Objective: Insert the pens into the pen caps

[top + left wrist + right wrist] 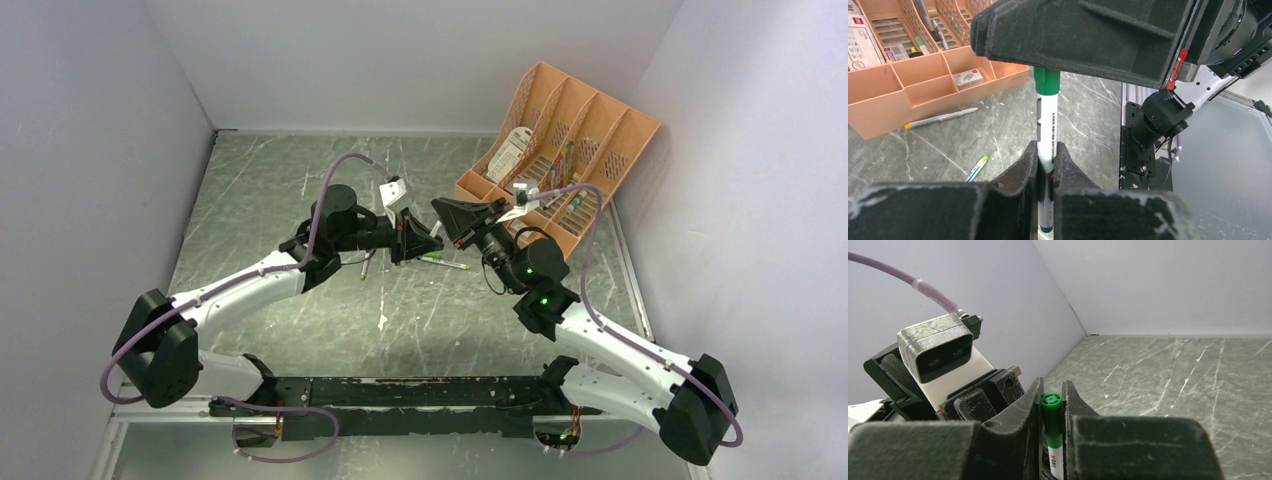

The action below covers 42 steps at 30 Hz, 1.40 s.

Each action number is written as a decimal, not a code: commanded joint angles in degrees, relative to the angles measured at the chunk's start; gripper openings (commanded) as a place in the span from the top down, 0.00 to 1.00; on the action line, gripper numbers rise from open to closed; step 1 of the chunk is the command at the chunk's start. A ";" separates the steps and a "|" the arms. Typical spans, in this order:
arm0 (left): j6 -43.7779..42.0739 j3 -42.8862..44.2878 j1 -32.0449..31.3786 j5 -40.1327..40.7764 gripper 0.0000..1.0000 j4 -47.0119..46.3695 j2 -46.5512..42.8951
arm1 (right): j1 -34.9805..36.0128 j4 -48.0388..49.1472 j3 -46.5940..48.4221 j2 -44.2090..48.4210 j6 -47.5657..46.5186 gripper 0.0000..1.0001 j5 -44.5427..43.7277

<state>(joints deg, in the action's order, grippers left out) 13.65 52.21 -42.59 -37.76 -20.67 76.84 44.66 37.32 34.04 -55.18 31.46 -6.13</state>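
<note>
A white pen [1047, 125] with dark print stands between the fingers of my left gripper [1047, 147], which is shut on its barrel. A green pen cap [1046, 82] sits on the pen's far end. My right gripper [1052, 387] is shut on that pen cap [1051, 412], and the white barrel [1055, 462] shows just below it. In the top view the left gripper [415, 240] and the right gripper [460, 222] meet tip to tip above the middle of the table. The join of pen and cap is hidden there.
An orange organizer [560, 140] with mixed stationery stands at the back right, close behind the right gripper. Loose on the table lie a thin pen with a yellow end [940, 118], a striped pencil with a green end [977, 168] and a slim pen [443, 262]. Grey walls enclose the table.
</note>
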 commanded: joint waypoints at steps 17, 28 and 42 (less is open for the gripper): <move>10.80 -19.40 1.00 31.12 0.93 -1.38 -5.96 | 1.43 -20.86 3.81 11.43 -1.95 0.31 -13.20; 13.92 -8.75 1.33 50.79 0.86 19.52 7.72 | 1.48 -27.13 -1.05 14.45 3.03 0.32 -15.03; 9.97 2.45 2.77 54.88 0.79 25.50 24.93 | 1.47 -33.85 -4.46 16.65 3.12 0.32 -16.02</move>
<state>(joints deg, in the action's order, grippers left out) 25.30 52.34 -40.60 15.73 2.07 100.22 46.19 6.44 30.44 -39.27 34.28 -20.67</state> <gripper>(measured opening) 0.182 0.678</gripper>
